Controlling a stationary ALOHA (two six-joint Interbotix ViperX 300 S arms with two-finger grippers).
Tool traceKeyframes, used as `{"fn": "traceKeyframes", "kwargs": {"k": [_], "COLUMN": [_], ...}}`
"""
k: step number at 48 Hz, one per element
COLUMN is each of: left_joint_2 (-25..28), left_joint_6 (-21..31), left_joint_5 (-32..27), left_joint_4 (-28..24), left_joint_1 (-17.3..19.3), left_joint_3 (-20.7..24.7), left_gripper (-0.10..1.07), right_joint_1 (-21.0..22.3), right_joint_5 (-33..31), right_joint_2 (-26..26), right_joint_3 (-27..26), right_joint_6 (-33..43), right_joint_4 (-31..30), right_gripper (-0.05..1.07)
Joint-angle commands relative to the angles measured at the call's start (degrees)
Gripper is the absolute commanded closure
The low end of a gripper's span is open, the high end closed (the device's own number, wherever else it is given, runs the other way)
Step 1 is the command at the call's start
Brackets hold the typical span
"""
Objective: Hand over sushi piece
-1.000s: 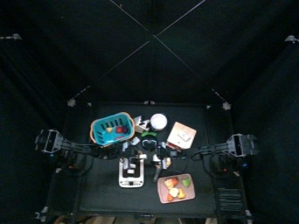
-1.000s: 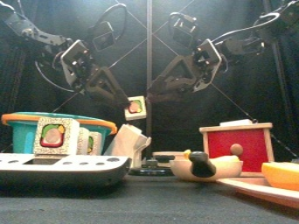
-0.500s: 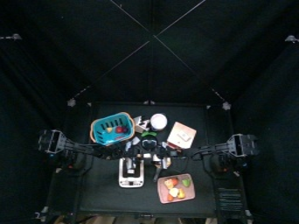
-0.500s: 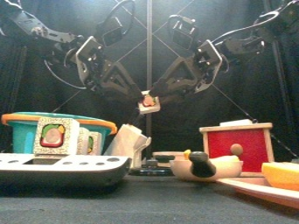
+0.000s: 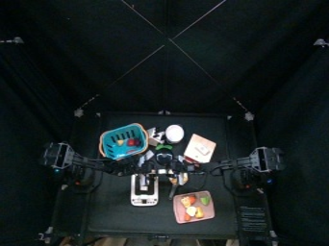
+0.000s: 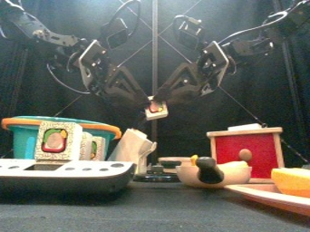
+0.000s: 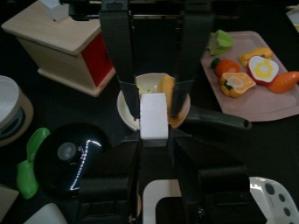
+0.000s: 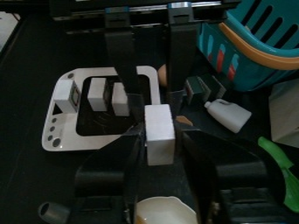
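Jaws, left gripper [image 7: 153, 103]: closed from both sides on the sushi piece [image 7: 153, 119], which fills the narrow gap between them.
Jaws, right gripper [image 8: 162, 131]: they press on the same piece from the other side, at about the same narrow width.
Sushi piece, place: in mid-air over the table's middle, between the two grippers' tips, well above the things on the table.
Front view only: shows the piece's coloured end face and both arms slanting down to it, one from each side.
Wrist views only: each shows the piece as a plain white block, with the other arm's jaws coming in opposite.
Left wrist view, below: a cream bowl [image 7: 126, 112], a pink plate [image 7: 243, 112] of toy foods and a red-fronted wooden box [image 7: 65, 44].
Right wrist view, below: a white tray [image 8: 68, 105] and the blue basket [image 8: 263, 39].
Top view: the piece shows as a small white spot between the dark gripper tips.
Cut off: the basket's far side in the right wrist view and the plate's edge in the left wrist view.
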State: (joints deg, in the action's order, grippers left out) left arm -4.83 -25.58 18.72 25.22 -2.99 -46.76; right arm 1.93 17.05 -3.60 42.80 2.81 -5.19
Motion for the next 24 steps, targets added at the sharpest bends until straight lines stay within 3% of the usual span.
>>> {"fn": "traceKeyframes", "kwargs": {"k": [1,8,16,24], "left_joint_2": [-0.3,-0.3,-0.3,-0.2], "left_joint_6": [0.0,0.0,0.1,0.1], "left_joint_5": [0.5,0.6,1.1,1.9], "left_joint_4": [-0.2,-0.2,-0.1,0.0], "left_joint_1": [0.2,0.2,0.2,0.2], "left_joint_3": [1.4,1.4,1.4,1.4], "left_gripper": [0.42,0.42,0.39,0.23], "right_joint_1": [-0.1,-0.1,-0.1,-0.1], "right_joint_5": [0.2,-0.3,-0.4,-0.6], "right_joint_2": [-2.0,-2.1,-2.1,-2.2], "right_joint_3": [-1.1,-1.0,-1.0,-1.0], "right_joint_6": [-0.4,-0.4,-0.4,-0.4], "right_joint_4": [0.1,0.1,0.1,0.2], "right_gripper": [0.43,0.55,0.55,0.55]}}
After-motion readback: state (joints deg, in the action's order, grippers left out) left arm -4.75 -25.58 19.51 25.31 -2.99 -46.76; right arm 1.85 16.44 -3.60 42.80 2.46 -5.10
